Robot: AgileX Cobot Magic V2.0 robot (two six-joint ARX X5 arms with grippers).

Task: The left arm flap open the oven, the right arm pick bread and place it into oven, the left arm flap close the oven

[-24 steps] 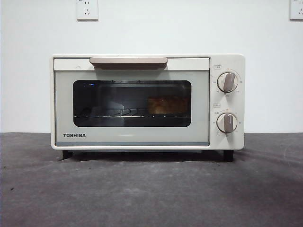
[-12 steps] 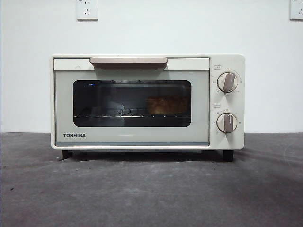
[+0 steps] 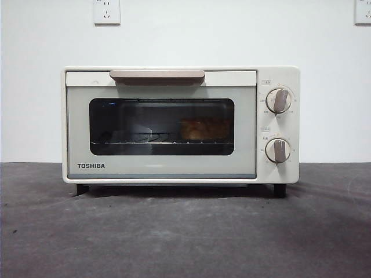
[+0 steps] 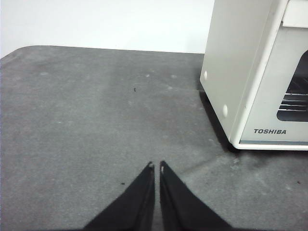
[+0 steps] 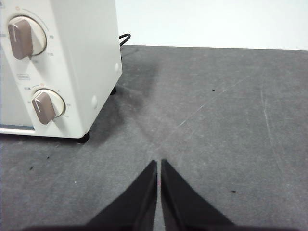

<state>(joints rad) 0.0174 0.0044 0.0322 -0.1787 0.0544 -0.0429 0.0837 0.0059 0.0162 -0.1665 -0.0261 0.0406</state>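
**Q:** Where does the job stand?

**A:** The oven [image 3: 180, 124] sits on the grey table [image 3: 185, 231] with its door flat shut, the handle [image 3: 157, 75] up top. The bread [image 3: 204, 128] lies inside on the wire rack [image 3: 139, 139], toward the knob side, dim behind the dark glass. By my reading all three steps look done.

**Q:** And your tools?

**A:** My left gripper [image 4: 155, 166] hangs over bare table off the oven's left flank, jaws pressed together, pinching nothing. My right gripper [image 5: 158, 163] is the same off the right flank, near the two knobs [image 5: 26, 36]. What remains, I judge, is to hold both arms clear and not nudge the casing or door.

**Q:** What does each camera add?

**A:** Only the front view shows the loaf and the whole sealed door. Only the wrist views show my grippers; the right one also catches a black cable [image 5: 124, 38] behind the oven.
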